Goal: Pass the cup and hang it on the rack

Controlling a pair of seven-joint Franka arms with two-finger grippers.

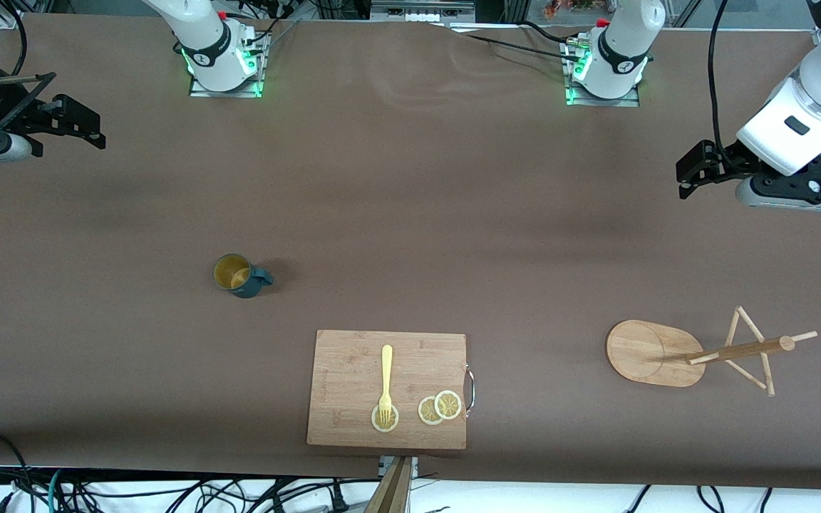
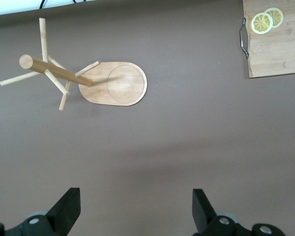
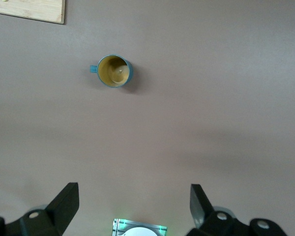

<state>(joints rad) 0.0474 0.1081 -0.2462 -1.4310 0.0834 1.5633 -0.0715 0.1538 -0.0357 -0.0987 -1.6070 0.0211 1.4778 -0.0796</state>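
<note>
The cup [image 1: 239, 275], dark teal with a yellowish inside, stands upright on the brown table toward the right arm's end, its handle pointing toward the left arm's end. It also shows in the right wrist view [image 3: 114, 71]. The rack [image 1: 656, 353], a bamboo mug tree with an oval base and thin pegs, stands toward the left arm's end and shows in the left wrist view [image 2: 115, 83]. My right gripper [image 1: 79, 122] is open and empty above the table's right-arm end [image 3: 134, 206]. My left gripper [image 1: 695, 169] is open and empty above the table's left-arm end [image 2: 136, 211].
A rectangular wooden cutting board [image 1: 353, 420] with a metal handle lies nearer to the front camera than the cup, between cup and rack. On it are a yellow fork [image 1: 385, 381] and three lemon slices [image 1: 440, 407]. The board also shows in the left wrist view [image 2: 278, 54].
</note>
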